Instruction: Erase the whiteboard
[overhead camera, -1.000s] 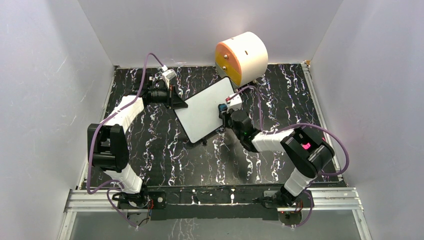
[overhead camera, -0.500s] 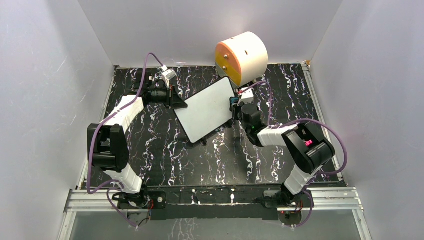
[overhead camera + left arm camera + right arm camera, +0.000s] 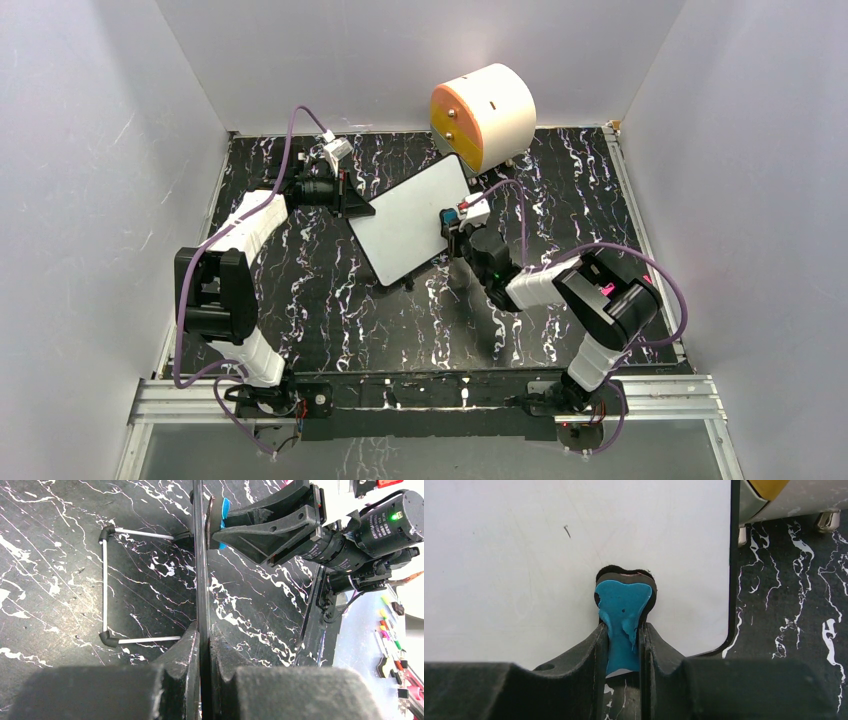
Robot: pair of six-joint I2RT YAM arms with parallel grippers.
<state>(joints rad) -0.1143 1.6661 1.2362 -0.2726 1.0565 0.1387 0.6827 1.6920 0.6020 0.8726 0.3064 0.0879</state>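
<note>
The right gripper (image 3: 453, 222) is now being held near the right edge of the whiteboard (image 3: 405, 228), with the right arm being kept folded low over the table (image 3: 330, 300) and its forearm being angled in toward the board. A blue eraser (image 3: 624, 602) is being pinched between its narrowly set fingers, and the eraser's dark felt face is being pressed flat against the white surface, close to a rounded corner of the black frame. At the board's opposite edge, the left gripper (image 3: 362, 209) is being kept clamped on the frame, its fingers all but closed on the thin edge, while the left arm is being held stretched forward from a raised elbow. The board itself is being steadied in a leaning position mid-table, propped on a white wire stand (image 3: 104, 587) with black feet. One small dark mark (image 3: 567, 530) is being left showing on the surface. Just behind the board's far corner, a round cream-and-orange drawer unit (image 3: 485, 112) is being kept standing on small metal feet, close beside the frame.
</note>
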